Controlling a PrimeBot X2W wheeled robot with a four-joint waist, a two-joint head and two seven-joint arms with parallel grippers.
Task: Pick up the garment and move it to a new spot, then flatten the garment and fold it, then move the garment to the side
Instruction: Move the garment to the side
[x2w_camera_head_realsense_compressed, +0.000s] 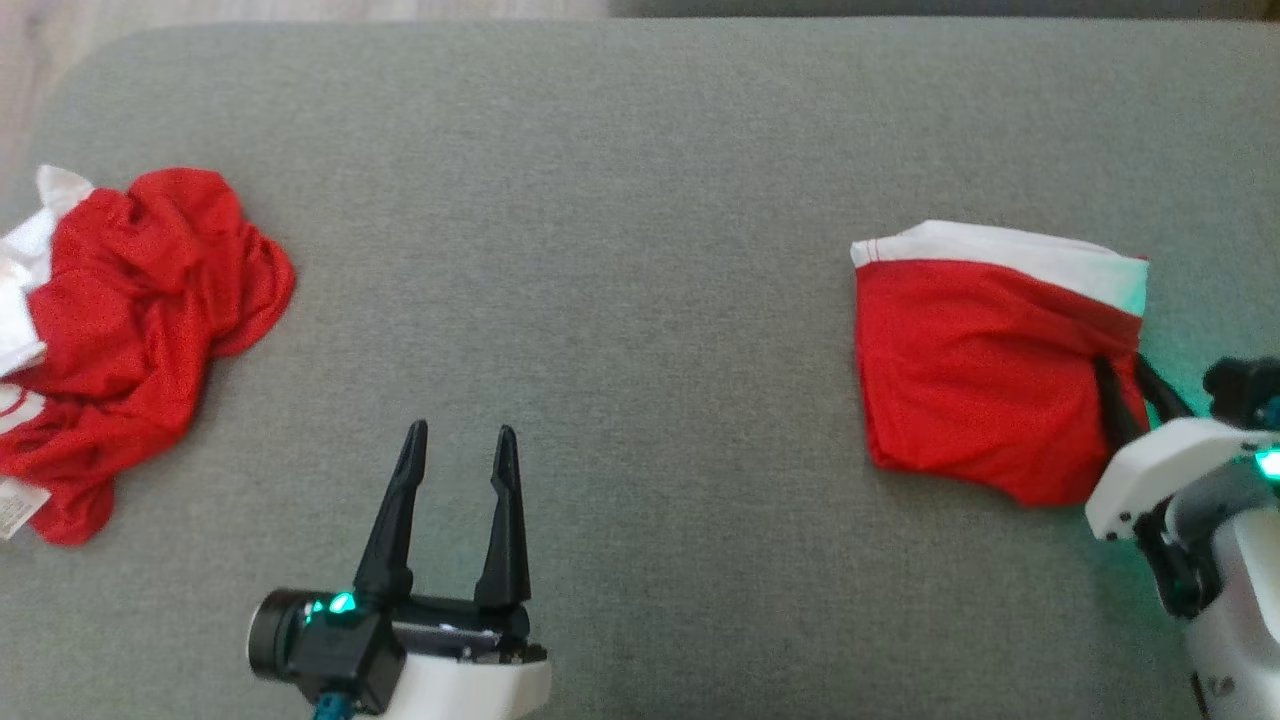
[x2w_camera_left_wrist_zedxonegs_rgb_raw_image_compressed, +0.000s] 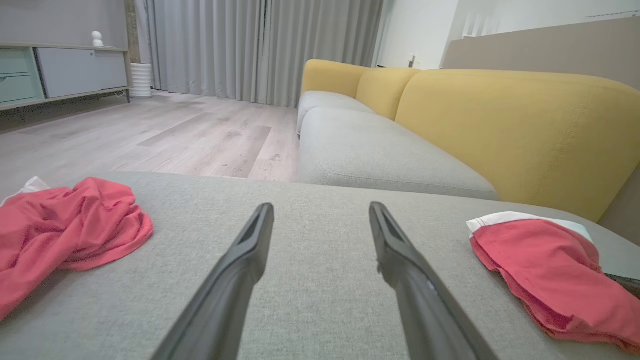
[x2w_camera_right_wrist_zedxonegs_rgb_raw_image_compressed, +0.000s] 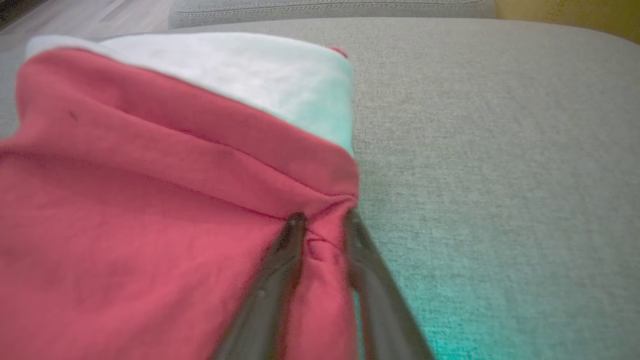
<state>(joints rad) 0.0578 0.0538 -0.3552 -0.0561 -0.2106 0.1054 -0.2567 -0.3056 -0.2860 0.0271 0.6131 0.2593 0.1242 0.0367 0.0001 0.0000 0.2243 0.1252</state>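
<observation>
1. Step in hand. We judge this to be the final step: moving the folded garment (x2w_camera_head_realsense_compressed: 975, 370) to the side. It lies at 3 o'clock on the grey cushion (x2w_camera_head_realsense_compressed: 620, 180), red, with a white band (x2w_camera_head_realsense_compressed: 1010, 255) along its 12 o'clock edge.

2. Grasp. The right gripper (x2w_camera_head_realsense_compressed: 1120, 368) is clenched on the garment's 3 o'clock edge. In the right wrist view, its fingers (x2w_camera_right_wrist_zedxonegs_rgb_raw_image_compressed: 280, 270) pinch a gathered ridge of red cloth. We cannot tell whether every layer is caught.

3. Procedure. We advise drawing the garment slowly toward 3 o'clock and keeping it low, so that the layers trail flat and the fold does not open. Release only once the cloth rests fully on the cushion.

4. Right arm pose. It enters from 4 o'clock, close to the cushion, with its fingers aimed toward 11 o'clock.

5. Left arm pose. The left gripper (x2w_camera_head_realsense_compressed: 462, 430) sits at 7 o'clock, released, with its fingers spread and aimed at 12 o'clock. It is over bare cushion, well apart from both the folded garment and the crumpled garment (x2w_camera_head_realsense_compressed: 140, 330) at 9 o'clock.
</observation>
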